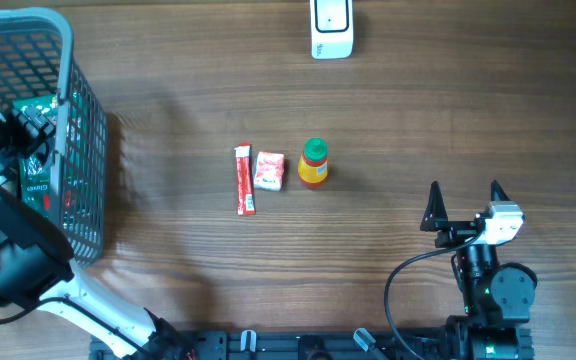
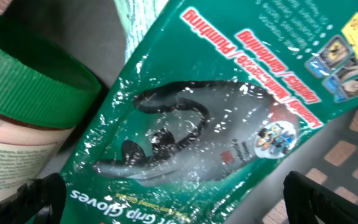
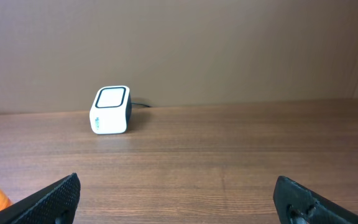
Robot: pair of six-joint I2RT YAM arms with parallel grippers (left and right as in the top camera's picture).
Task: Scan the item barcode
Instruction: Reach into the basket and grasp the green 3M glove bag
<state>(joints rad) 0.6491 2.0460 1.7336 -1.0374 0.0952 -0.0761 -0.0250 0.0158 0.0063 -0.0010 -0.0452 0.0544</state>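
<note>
Jaws of the left gripper [image 2: 179,202] stand wide apart, one dark fingertip in each lower corner of the wrist view, with nothing clamped between them. Directly in front of them lies a green packet of grip gloves [image 2: 216,124], its clear window showing dark gloves inside and its red and white lettering running upside down along the edge. Whether the fingertips touch the packet cannot be told. The packet lies tilted inside a grey wire basket [image 1: 88,150] at the left edge of the wooden table [image 1: 418,110], and the left arm reaches down into that basket. Just beside the packet, on its left in the wrist view, sits a jar with a green lid [image 2: 30,93] and a pale body. Near the middle of the table, well apart from the basket, three small goods lie in a row: a red stick sachet [image 1: 244,180], a small red and white packet [image 1: 269,170] just beside it, and a little bottle with a green cap [image 1: 313,163] standing upright. The white barcode scanner [image 1: 331,28] stands at the far edge of the table. The right gripper [image 1: 465,195] hangs near the front right, fingers spread wide and empty, pointing toward the far edge, to the right of the scanner.
</note>
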